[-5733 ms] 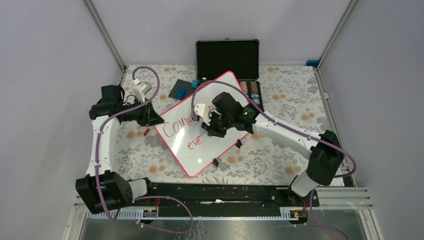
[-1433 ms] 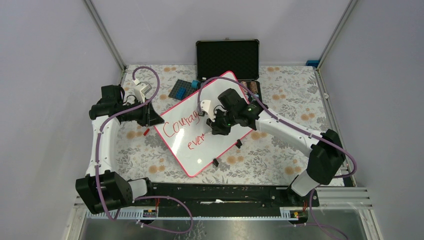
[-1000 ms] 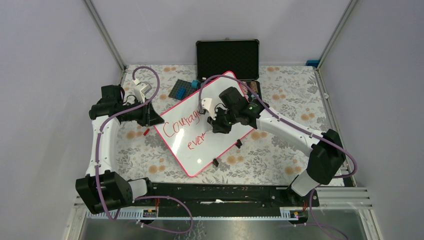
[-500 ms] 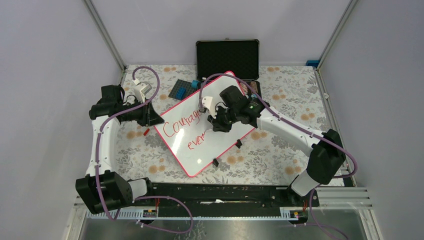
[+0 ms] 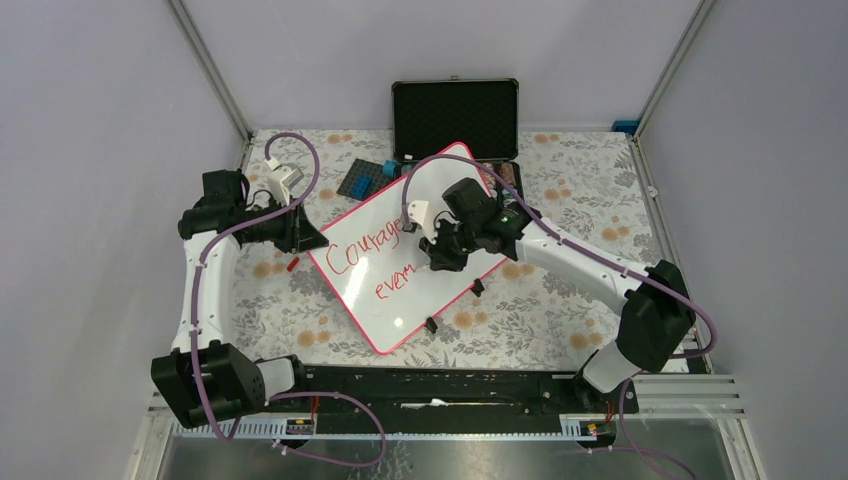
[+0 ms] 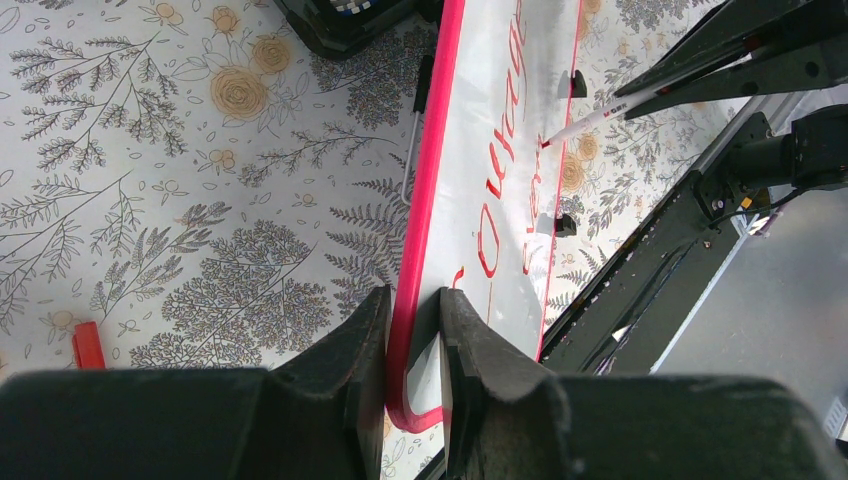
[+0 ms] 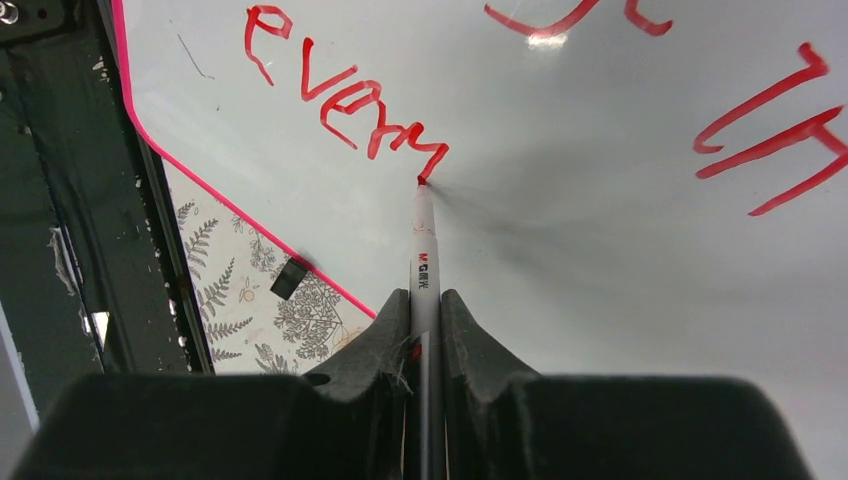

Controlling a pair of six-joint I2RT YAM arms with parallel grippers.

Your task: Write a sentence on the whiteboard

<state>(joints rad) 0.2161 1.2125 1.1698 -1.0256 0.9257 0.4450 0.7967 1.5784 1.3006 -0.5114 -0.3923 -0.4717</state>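
The whiteboard (image 5: pixel 420 290) lies tilted on the floral table, pink-red framed, also in the left wrist view (image 6: pixel 480 150) and right wrist view (image 7: pixel 600 150). Red text (image 5: pixel 372 245) reads "Courage" above "every" (image 7: pixel 340 95); the rest is hidden under the arm. My left gripper (image 6: pixel 413 310) is shut on the board's left edge (image 5: pixel 312 240). My right gripper (image 7: pixel 425 305) is shut on a white marker (image 7: pixel 424 250), whose red tip touches the board at the end of "every". In the top view the right gripper (image 5: pixel 440 255) is over the board's middle.
An open black case (image 5: pixel 455 118) stands at the back with chips beside it. A dark blue plate with a blue block (image 5: pixel 365 178) lies left of it. A small red cap (image 5: pixel 292 264) lies near the left gripper. Two black clips (image 5: pixel 431 324) sit on the board's lower edge.
The second line has grown from "eve" to "every". My right gripper has moved right along the board with the marker. The left arm has not moved.
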